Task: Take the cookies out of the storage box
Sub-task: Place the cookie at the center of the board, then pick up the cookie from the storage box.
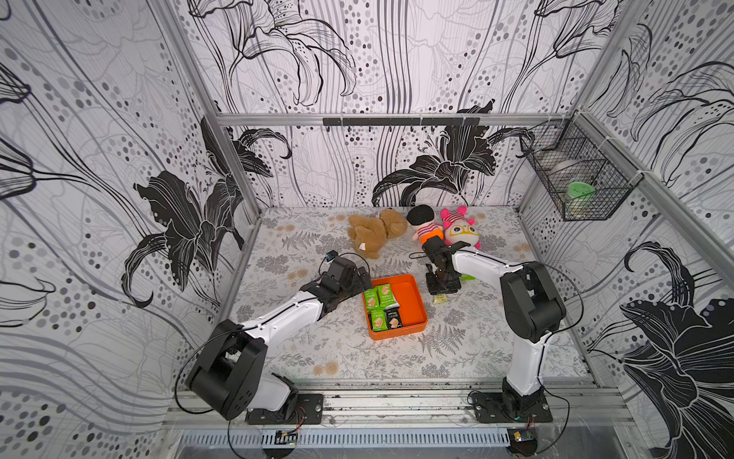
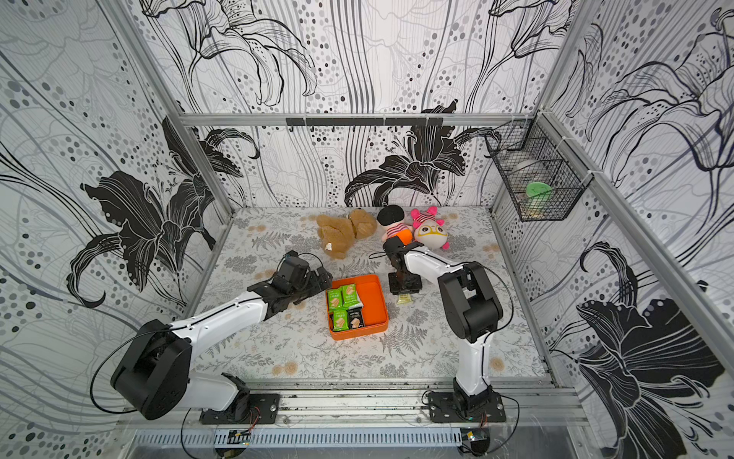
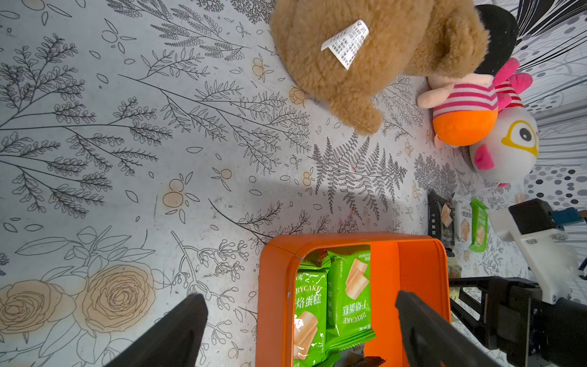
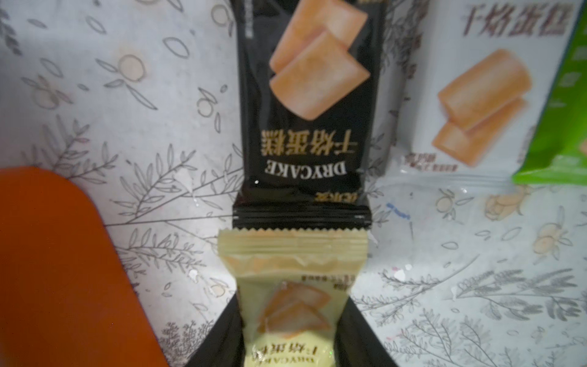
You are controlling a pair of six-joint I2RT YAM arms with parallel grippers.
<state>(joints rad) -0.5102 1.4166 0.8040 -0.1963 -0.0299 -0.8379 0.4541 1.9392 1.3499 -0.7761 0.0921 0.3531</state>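
Cream cookie packet [image 4: 286, 276], lower centre, pinched in my right gripper [image 4: 290, 321] beside the storage box [image 4: 57, 270]; set-down step, I'd release next. My left gripper [image 3: 298, 300] gapes wide.

Left arm [image 1: 278, 322]: base lower left of frame, elbow folded low, white forearm slanting up-right toward centre. Left gripper [image 1: 364, 279] jaws wide apart; in wrist view both fingers [image 3: 178, 330] sit at bottom edge. Right arm [image 1: 528, 357]: base lower right, upper link upright, elbow high, forearm reaching left toward frame centre. Right gripper [image 1: 441, 293] points straight down, jaws pinched on cream packet [image 4: 286, 286], its end sticking out.
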